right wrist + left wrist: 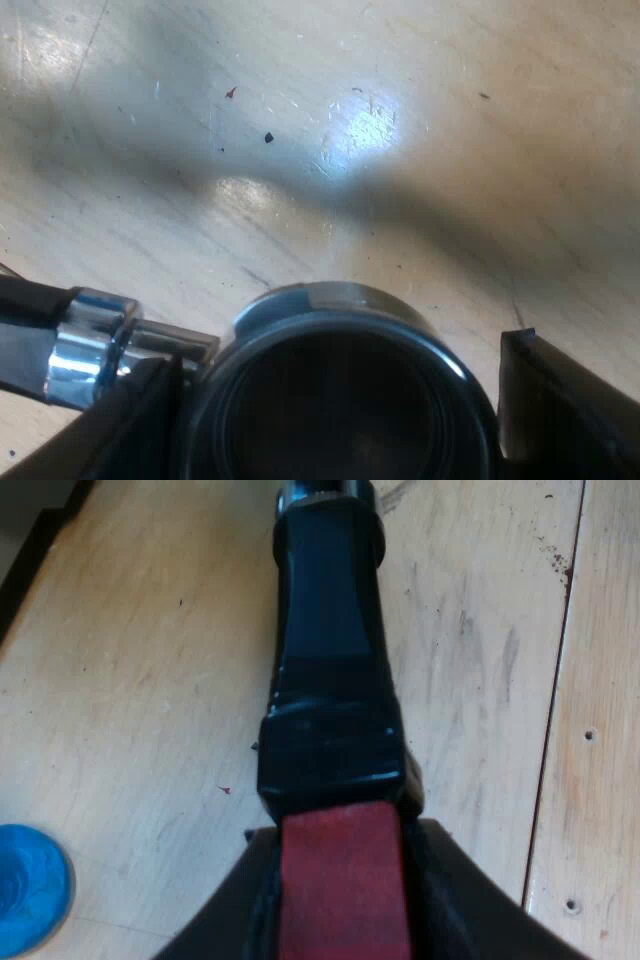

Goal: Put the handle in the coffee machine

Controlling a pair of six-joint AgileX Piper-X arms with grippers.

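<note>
Fingers of our left gripper are clenched on the red end of the metal holder, which reaches out above the desk near the blue tamper, and we judge that so far-back a grip could let the heavy basket sag and miss the machine.
</note>
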